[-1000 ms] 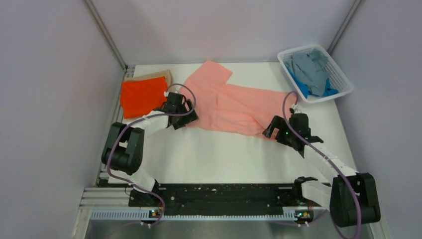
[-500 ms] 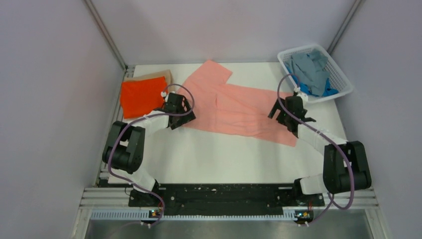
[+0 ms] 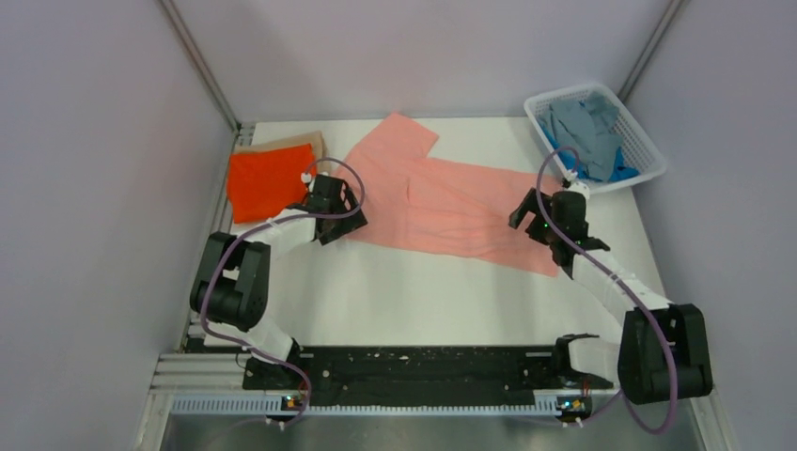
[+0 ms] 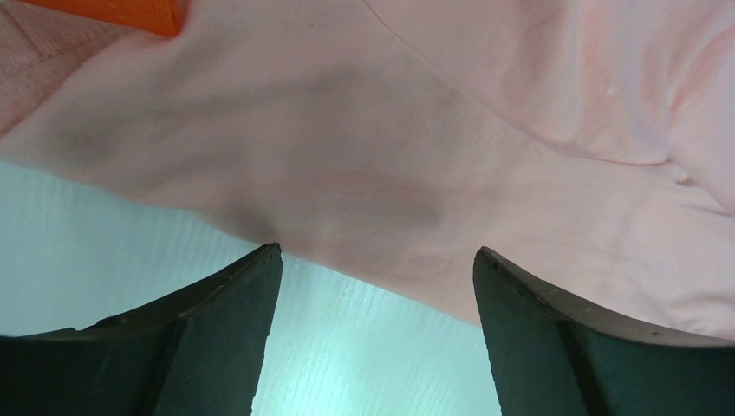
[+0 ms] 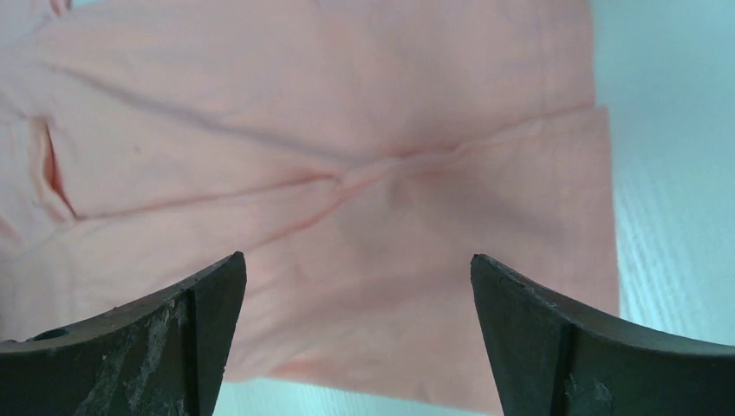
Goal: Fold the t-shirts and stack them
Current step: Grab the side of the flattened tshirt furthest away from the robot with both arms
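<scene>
Top external view: salmon pink t-shirt (image 3: 442,202) lies spread mid-table, ready for folding. Left gripper (image 3: 336,214) at its left edge and right gripper (image 3: 528,212) at its right hem both gape, empty, which the wrist views confirm. Next, I judge, each must pinch an edge. Folded orange t-shirt (image 3: 271,181) sits far left

The left gripper (image 4: 374,277) hangs with its two dark fingers (image 4: 217,321) spread above the salmon pink cloth t-shirt's (image 4: 416,173) edge on the pale bench (image 4: 364,364); a bright orange cloth t-shirt (image 4: 121,13) shows top left.

Shirt (image 3: 442,202) between stack (image 3: 268,178) (left) and basket (image 3: 650,150)
</scene>
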Motion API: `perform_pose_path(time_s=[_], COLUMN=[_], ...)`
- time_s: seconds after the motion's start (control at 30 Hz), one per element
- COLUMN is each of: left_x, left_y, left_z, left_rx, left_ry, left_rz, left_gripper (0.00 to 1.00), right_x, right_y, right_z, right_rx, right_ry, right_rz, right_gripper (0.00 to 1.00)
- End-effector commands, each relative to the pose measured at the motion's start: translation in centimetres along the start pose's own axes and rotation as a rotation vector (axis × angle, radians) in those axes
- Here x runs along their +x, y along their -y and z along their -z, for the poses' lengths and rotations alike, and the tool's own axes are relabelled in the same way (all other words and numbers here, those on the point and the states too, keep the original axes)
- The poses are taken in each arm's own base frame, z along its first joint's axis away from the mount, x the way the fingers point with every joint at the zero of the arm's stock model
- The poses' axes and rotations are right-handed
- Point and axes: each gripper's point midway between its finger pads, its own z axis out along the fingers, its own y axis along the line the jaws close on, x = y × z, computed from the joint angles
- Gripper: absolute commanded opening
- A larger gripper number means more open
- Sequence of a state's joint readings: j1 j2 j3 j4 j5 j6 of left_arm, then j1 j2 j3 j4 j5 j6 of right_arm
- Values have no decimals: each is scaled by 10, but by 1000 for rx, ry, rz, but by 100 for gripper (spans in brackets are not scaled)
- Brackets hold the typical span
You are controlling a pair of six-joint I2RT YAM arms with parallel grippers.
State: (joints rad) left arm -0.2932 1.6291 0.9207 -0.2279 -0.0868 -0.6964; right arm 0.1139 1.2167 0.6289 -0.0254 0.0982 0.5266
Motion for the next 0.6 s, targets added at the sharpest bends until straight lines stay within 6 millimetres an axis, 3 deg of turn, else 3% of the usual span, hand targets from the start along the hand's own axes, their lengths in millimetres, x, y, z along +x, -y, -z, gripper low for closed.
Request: perform_pose_path(time_s=[0.0, 0.17, 0.27, 0.4, 0.57], left_x=[-5, 14, 25, 46, 73], left_y=[12, -24, -49, -73, -84], left_z=[1, -3, 1, 9, 28], left_rx=[59, -61, -115, -118, -102], left_ry=[5, -19, -33, -105, -144], left_rz=[-5, 2, 41, 138, 166], left_gripper=[85, 85, 85, 85, 85], right_x=[53, 79, 95, 96, 99], right_y=[0, 41, 69, 99, 102], right_z=[-1, -5, 4, 23, 38], right_rx=[-69, 96, 188, 278, 266], right_ry=[-132, -197, -232, -198, -189], right_rz=[-39, -95, -167, -230, -253], right_gripper=[99, 99, 99, 99, 99])
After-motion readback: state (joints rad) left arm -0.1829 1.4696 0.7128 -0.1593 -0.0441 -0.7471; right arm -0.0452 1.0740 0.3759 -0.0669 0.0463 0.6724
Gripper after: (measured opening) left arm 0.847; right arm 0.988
